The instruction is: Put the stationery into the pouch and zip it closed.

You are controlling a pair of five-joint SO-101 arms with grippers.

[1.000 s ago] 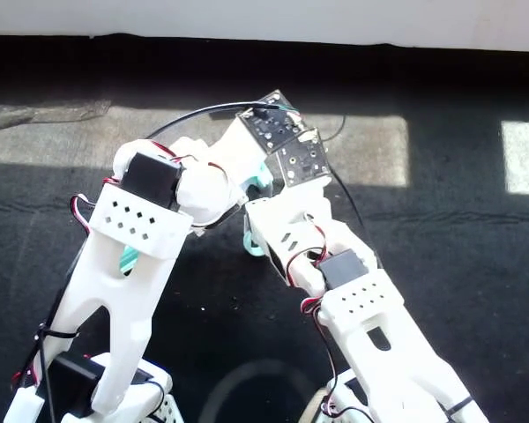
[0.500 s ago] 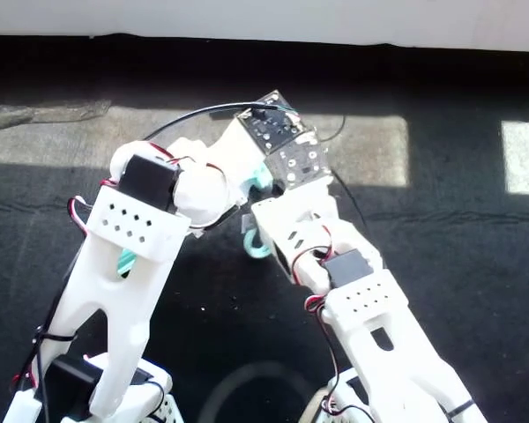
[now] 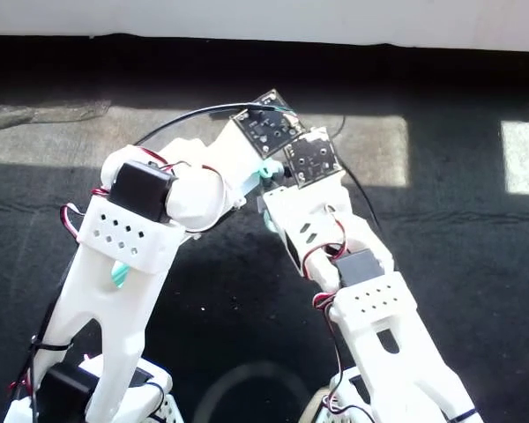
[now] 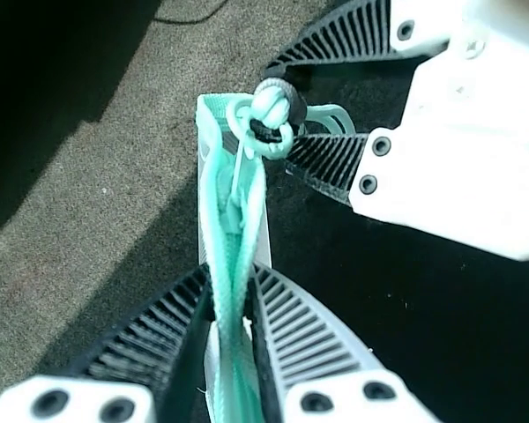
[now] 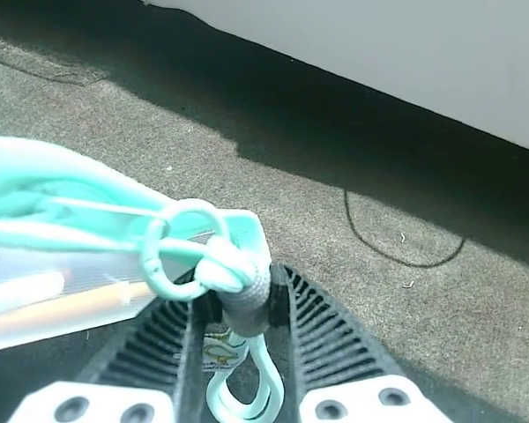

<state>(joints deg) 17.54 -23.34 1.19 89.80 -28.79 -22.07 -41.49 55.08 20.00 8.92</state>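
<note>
Two white arms meet over a dark, carpet-like table cover (image 3: 441, 229), with one pouch held between them. In the high view the left arm (image 3: 128, 256) and the right arm (image 3: 370, 308) lean in until their wrists nearly touch. A sliver of the mint-green pouch (image 3: 266, 169) shows in the gap between them.

In the left wrist view, the left gripper (image 4: 232, 286) has its two ribbed black fingers pressed together on the mint zipper edge of the pouch (image 4: 234, 220), which runs straight out from between them. At the pouch's far end is one knotted cord pull (image 4: 271, 101). The right gripper (image 4: 280, 110) is there, one finger on each side of the knot.

In the right wrist view, the right gripper (image 5: 238, 286) is clamped on that single grey-and-white knot (image 5: 234, 278), and one loop of cord (image 5: 247, 388) hangs back between its fingers. The knot is tied through one mint ring (image 5: 181, 247) at the pouch's corner. The pouch (image 5: 62, 194) stretches away to one side, off the table. Through its clear panel a slim, pale stick-shaped item (image 5: 70, 308) is visible inside; what kind it is cannot be told. One thin black cable (image 5: 406, 238) lies on the table cover beyond.
</note>
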